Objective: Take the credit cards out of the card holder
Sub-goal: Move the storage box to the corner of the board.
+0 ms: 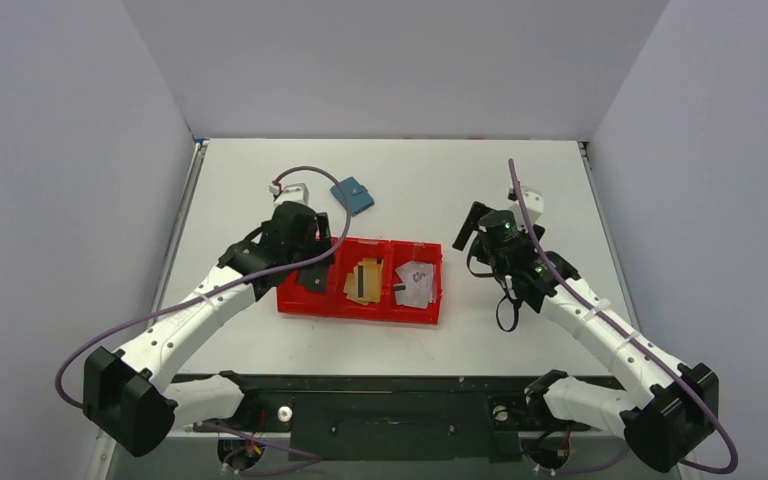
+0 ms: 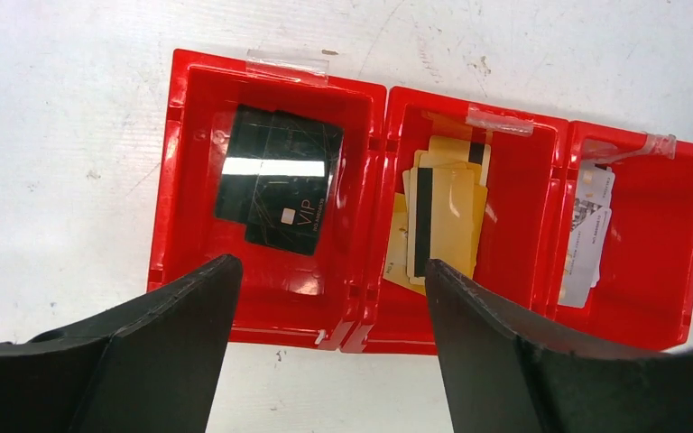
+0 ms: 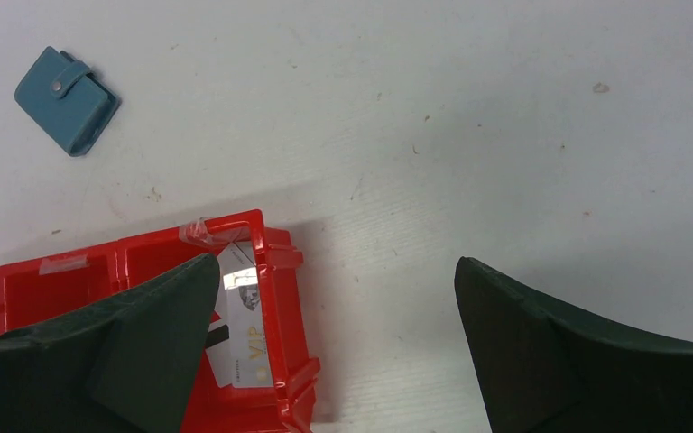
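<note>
Now the blue card holder (image 1: 353,194) lies shut on the bench (image 1: 460,180), past the red tray (image 1: 360,309). The left hand (image 2: 329,266) and right hand (image 3: 336,263) are both wide, holding nothing. Black cards (image 2: 280,180) and gold cards (image 2: 447,216) lie in the tray. Next, I think, a hand must reach the holder.

The red tray (image 2: 176,180) is shiny moulded plastic, with clear glossy tape (image 2: 287,61) stuck on its rim. The dark cards (image 2: 280,180) in it are slick enough to throw glare (fine scratches too), while the tan cards (image 2: 447,221) in it look duller. The blue card holder (image 3: 65,99) beyond the tray seems matt leatherette. The white surface (image 2: 72,135) under the tray is matt and scuffed.
</note>
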### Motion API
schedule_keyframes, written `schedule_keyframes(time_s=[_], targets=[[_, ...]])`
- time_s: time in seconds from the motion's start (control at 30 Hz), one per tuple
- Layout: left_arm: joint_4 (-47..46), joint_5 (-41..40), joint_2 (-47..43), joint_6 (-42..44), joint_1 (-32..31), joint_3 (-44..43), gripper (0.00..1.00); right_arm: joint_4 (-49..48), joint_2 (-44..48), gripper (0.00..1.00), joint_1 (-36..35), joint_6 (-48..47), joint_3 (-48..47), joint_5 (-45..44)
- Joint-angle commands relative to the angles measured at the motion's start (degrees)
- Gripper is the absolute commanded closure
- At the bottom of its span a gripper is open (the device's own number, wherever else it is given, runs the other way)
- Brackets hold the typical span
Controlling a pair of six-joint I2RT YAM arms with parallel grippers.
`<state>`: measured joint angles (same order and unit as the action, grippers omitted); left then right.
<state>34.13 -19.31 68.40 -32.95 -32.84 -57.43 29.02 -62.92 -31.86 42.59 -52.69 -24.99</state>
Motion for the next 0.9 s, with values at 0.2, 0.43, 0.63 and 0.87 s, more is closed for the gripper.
schedule_keyframes(time_s=[0.2, 0.43, 0.63, 0.87], targets=[[0.98, 1.72, -0.01, 1.22, -0.29, -2.91, 0.27, 0.45, -0.37, 0.0, 0.02, 0.04, 0.87, 2.3], [-0.16, 3.62, -2.83, 1.49, -0.17, -2.05, 0.27, 0.12, -4.37, 0.0, 0.02, 0.6, 2.03, 5.32], [0.6, 3.74, -2.87, 1.7, -0.04, -2.53, 0.27, -2.42, -9.15, 0.0, -0.11, 0.52, 2.48, 9.7], [1.95, 3.75, -3.5, 1.55, 0.23, -2.37, 0.27, -5.13, -15.03, 0.0, -1.5, 0.31, 2.16, 13.53]])
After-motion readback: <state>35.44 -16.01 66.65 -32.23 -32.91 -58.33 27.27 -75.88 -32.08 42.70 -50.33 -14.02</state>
